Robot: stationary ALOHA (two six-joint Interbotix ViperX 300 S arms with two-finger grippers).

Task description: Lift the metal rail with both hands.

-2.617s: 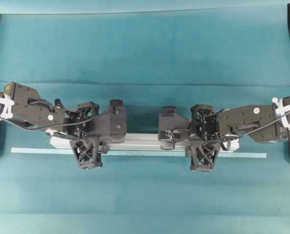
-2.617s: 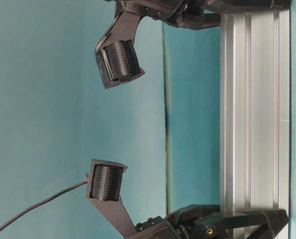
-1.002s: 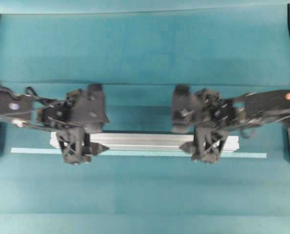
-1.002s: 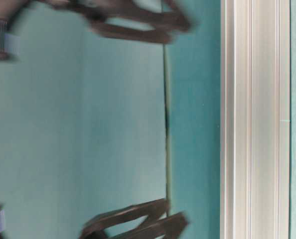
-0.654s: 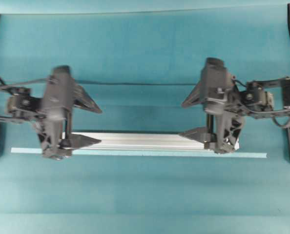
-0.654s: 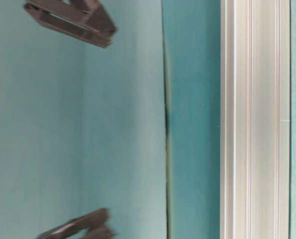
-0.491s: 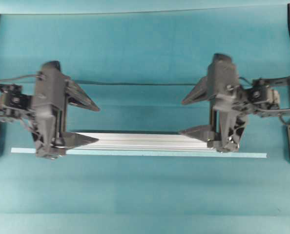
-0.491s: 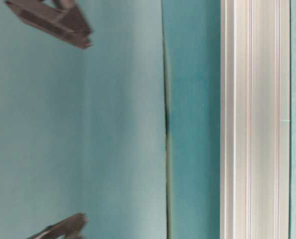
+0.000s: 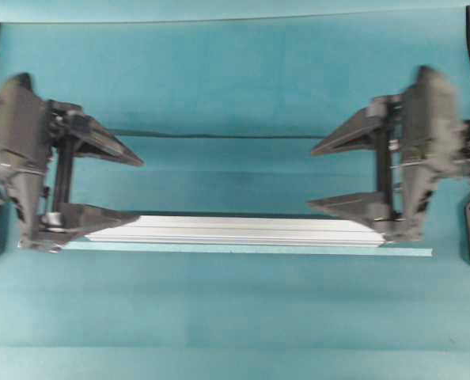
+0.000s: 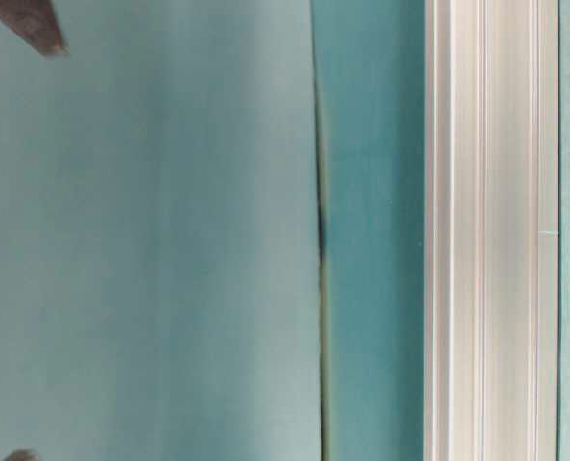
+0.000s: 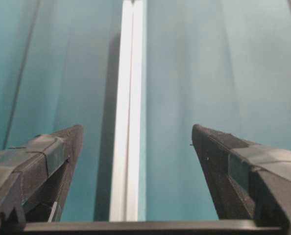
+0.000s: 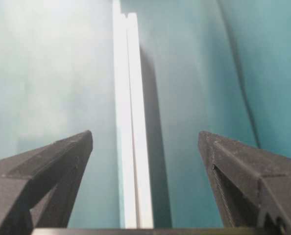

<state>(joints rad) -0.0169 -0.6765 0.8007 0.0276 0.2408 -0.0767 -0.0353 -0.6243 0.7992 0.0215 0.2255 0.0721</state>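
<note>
We note the metal rail (image 9: pixel 231 231) lying flat on the table (image 9: pixel 235 79), ungripped, between the left end effector (image 9: pixel 112 187) and right end effector (image 9: pixel 334 176), each with fingers spread wide at one rail end; grasp and lift remain.

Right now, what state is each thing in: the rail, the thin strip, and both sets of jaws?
metal rail: lying flat on the teal cloth, not gripped.
pale teal strip: flat on the cloth along the rail's near edge.
left gripper: jaws wide open, holding nothing, at the rail's left end.
right gripper: jaws wide open, holding nothing, at the rail's right end.
</note>
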